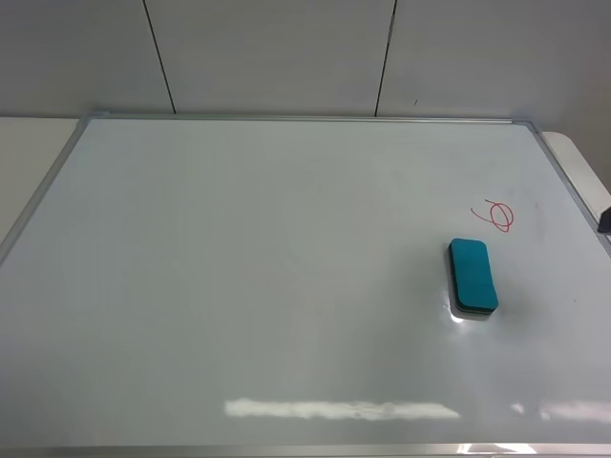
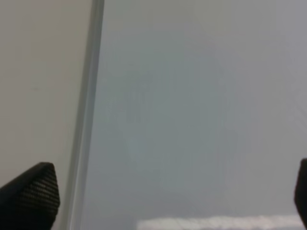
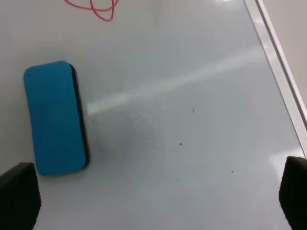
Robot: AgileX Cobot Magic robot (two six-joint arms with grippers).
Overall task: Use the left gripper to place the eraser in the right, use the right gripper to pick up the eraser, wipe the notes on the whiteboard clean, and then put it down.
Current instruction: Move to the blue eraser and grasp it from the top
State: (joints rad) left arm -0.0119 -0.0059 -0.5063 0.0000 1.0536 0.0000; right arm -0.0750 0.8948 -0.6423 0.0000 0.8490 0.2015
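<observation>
A teal eraser (image 1: 473,277) lies flat on the right part of the whiteboard (image 1: 239,267), just below a red scribble (image 1: 496,216). In the right wrist view the eraser (image 3: 55,117) lies ahead of my right gripper (image 3: 156,191) and off to one side. The gripper is open and empty above the board, with the red scribble (image 3: 93,7) beyond the eraser. My left gripper (image 2: 168,196) is open and empty over the board's left edge. Neither gripper shows clearly in the exterior high view.
The whiteboard's metal frame (image 1: 305,117) runs around it; it also shows in the left wrist view (image 2: 86,120) and the right wrist view (image 3: 276,62). A small dark part (image 1: 604,221) shows at the right edge. A tiled wall stands behind.
</observation>
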